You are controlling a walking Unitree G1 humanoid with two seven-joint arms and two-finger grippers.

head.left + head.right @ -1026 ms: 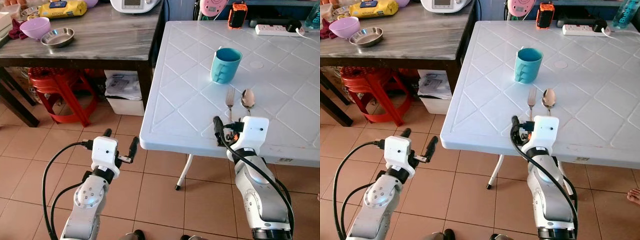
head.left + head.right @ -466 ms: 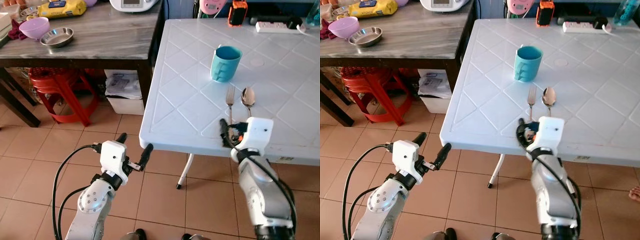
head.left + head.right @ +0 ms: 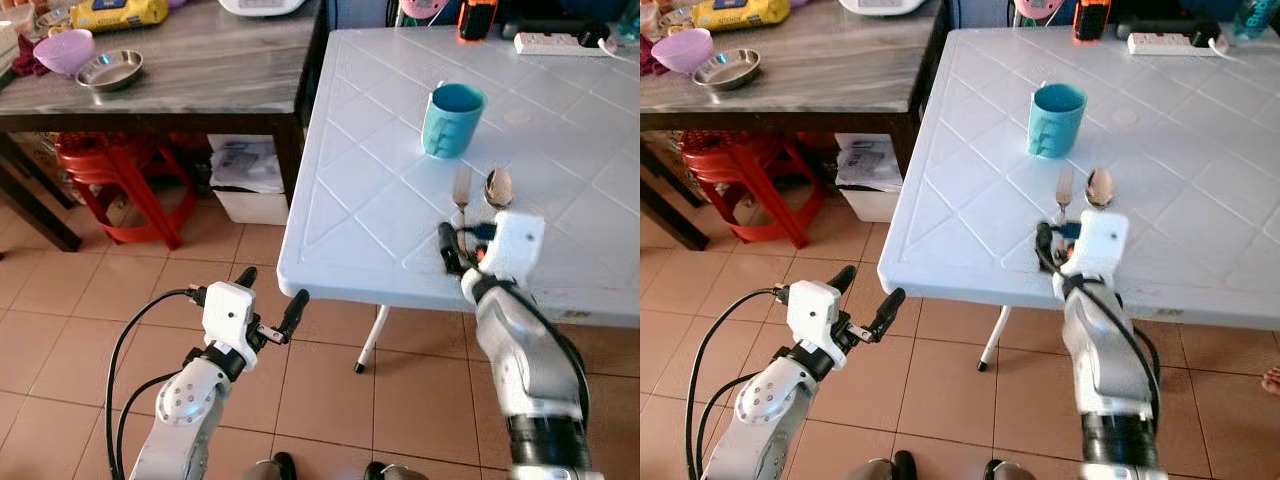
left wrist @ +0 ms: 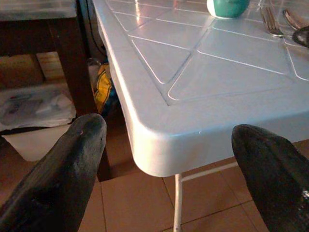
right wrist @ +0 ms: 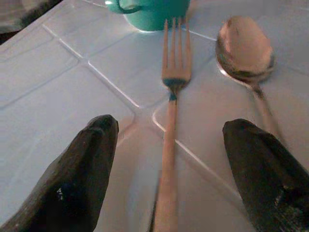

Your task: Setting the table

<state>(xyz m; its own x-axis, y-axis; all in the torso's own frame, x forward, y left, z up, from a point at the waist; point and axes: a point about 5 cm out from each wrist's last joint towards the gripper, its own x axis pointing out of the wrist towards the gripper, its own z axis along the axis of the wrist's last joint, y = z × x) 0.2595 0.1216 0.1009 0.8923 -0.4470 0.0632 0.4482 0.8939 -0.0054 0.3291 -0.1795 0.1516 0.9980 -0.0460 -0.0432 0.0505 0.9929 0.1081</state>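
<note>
I see the right gripper [image 5: 169, 159] over the near edge of the white table [image 3: 370, 190], fingers spread wide on either side of the fork [image 5: 170, 121] handle, holding nothing. The fork lies flat, tines pointing at the teal mug [image 3: 451, 120], with the spoon [image 5: 245, 53] just beside it, on its right. Compared with a second ago, my right arm has slid a little further onto the tabletop, and its white wrist housing now covers more of the spoon's handle. The left gripper [image 3: 270, 300] has swung toward the table corner since then; it hangs over the tiled floor [image 3: 60, 330] with fingers apart and empty. On the dark side table [image 3: 200, 70], the purple bowl [image 3: 65, 50] and steel dish [image 3: 108, 70] sit unchanged.
</note>
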